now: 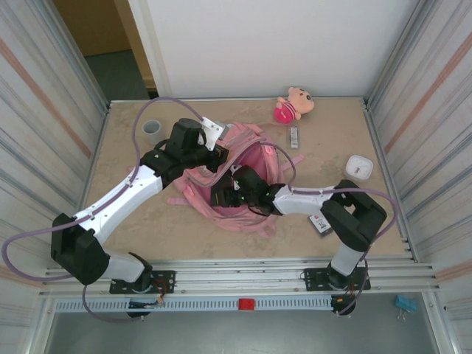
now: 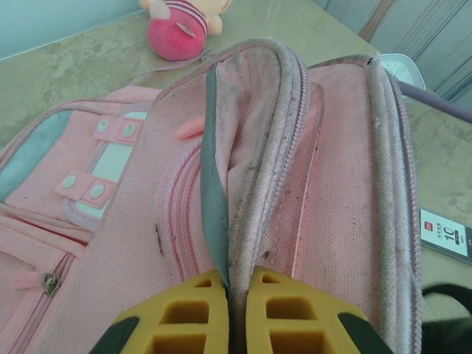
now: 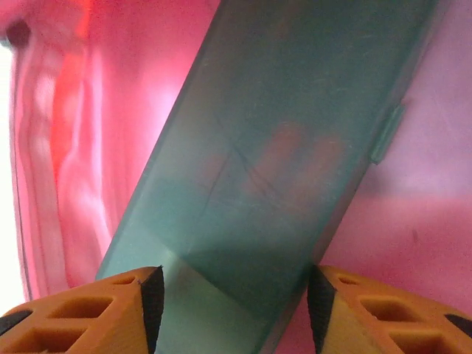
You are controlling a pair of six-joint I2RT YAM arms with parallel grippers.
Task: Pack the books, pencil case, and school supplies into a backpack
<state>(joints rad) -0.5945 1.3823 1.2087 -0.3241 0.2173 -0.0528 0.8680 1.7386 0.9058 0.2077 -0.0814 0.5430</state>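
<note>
Right wrist: pencil case [image 3: 258, 147] between gripper [image 3: 234, 284] fingers, inside backpack [image 3: 66, 147]

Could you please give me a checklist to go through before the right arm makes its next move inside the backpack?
1. Left gripper pinched shut on the backpack rim: ok.
2. Backpack mouth open: ok, the right gripper reaches inside.
3. Teal pencil case inside the pink lining: ok.
4. Firm hold on the pencil case: cannot tell; it spans the gap between the fingers.
5. Black piece and grey stick packed: not ok, both lie on the table.
</note>
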